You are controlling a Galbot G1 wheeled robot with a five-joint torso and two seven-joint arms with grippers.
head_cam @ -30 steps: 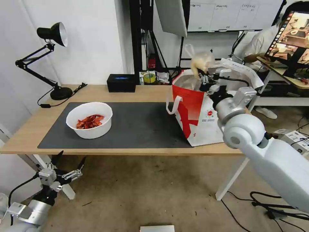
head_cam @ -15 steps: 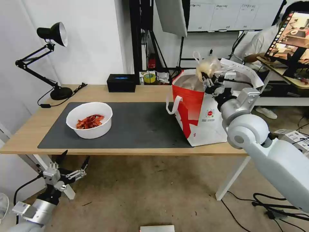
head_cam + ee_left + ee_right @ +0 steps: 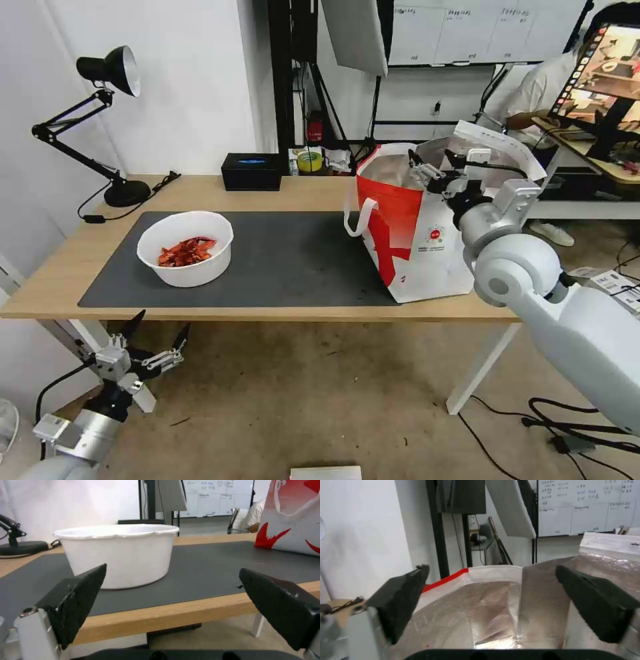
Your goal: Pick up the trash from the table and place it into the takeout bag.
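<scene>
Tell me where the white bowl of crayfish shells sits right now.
In the head view, the white bowl sits on the left part of the dark grey mat, near its front edge, well apart from the takeout bag.

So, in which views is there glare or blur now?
Right wrist view: the takeout bag's foil lining glints, and the open right gripper's fingers look soft. Left wrist view: the left gripper's near fingers blur, the white bowl stays sharper.

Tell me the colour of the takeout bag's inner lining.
Silver foil. The takeout bag shows its lining best in the right wrist view, between the open right gripper's fingers.
</scene>
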